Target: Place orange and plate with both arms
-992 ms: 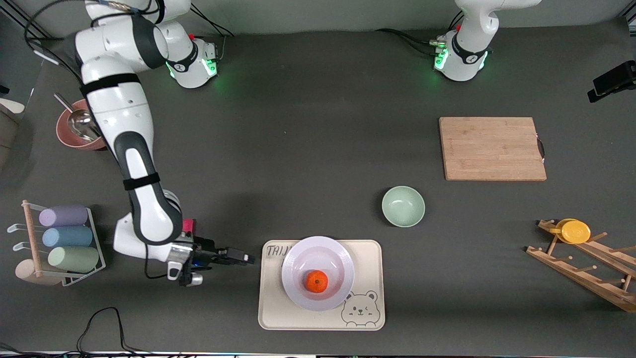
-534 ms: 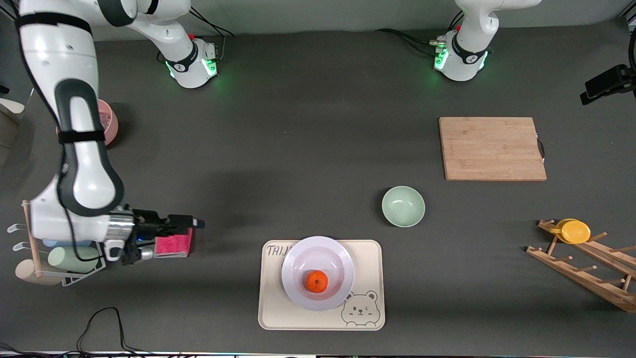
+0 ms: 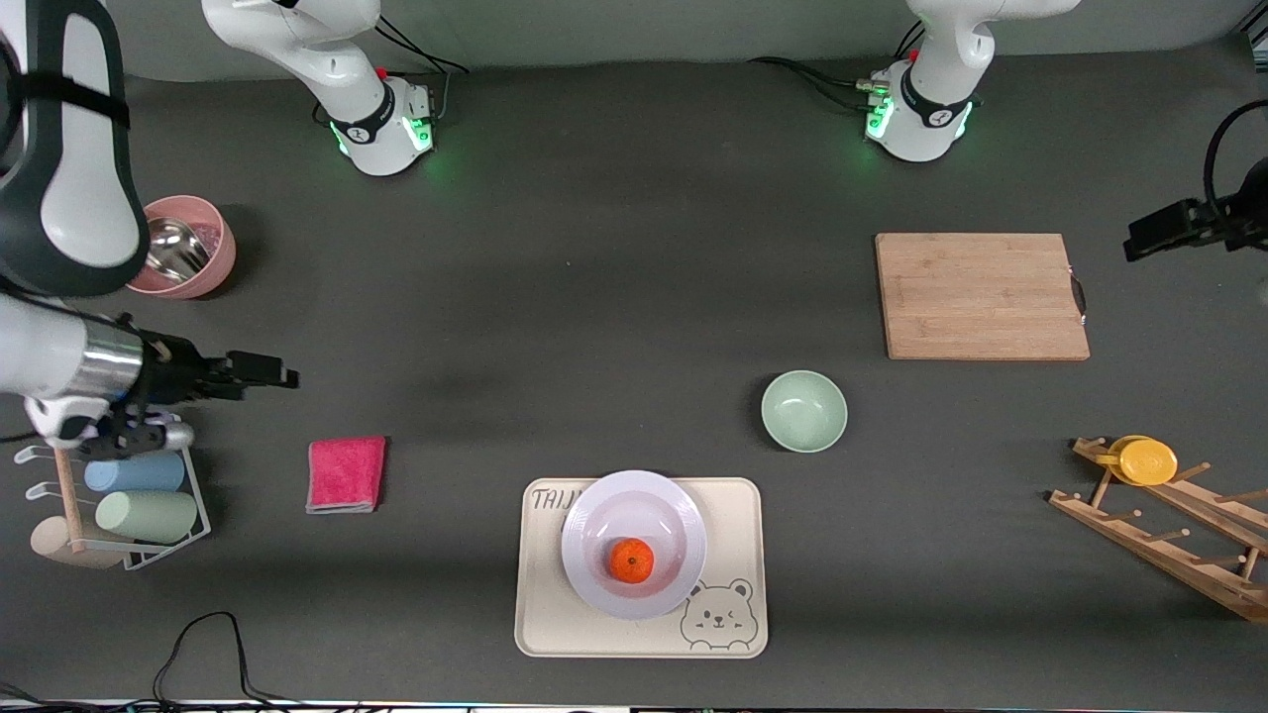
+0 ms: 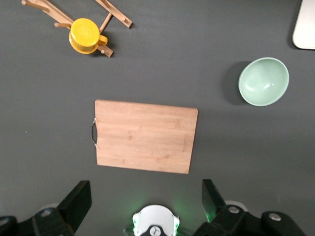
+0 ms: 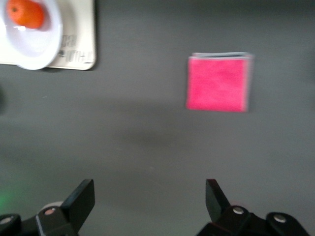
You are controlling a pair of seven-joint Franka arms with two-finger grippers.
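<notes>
Orange [image 3: 631, 560] sits in plate [image 3: 634, 544] on tray [image 3: 535, 634]. Right end effector [image 3: 263, 370], released, seemingly nearer to it; left end effector [image 3: 1154, 229] released, over the tabletop [image 3: 614, 297].

It looked like a robot lab, because two white robot arms [image 3: 347, 89] stood bolted on a big dark table [image 3: 614, 297] with loose cables [image 3: 198, 644].

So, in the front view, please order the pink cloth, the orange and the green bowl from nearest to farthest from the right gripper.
Measured from the right gripper, open above bare table at the right arm's end:
1. Pink cloth, on the table just nearer the camera.
2. Orange, in the plate on the bear tray.
3. Green bowl, toward the left arm's end.
</notes>
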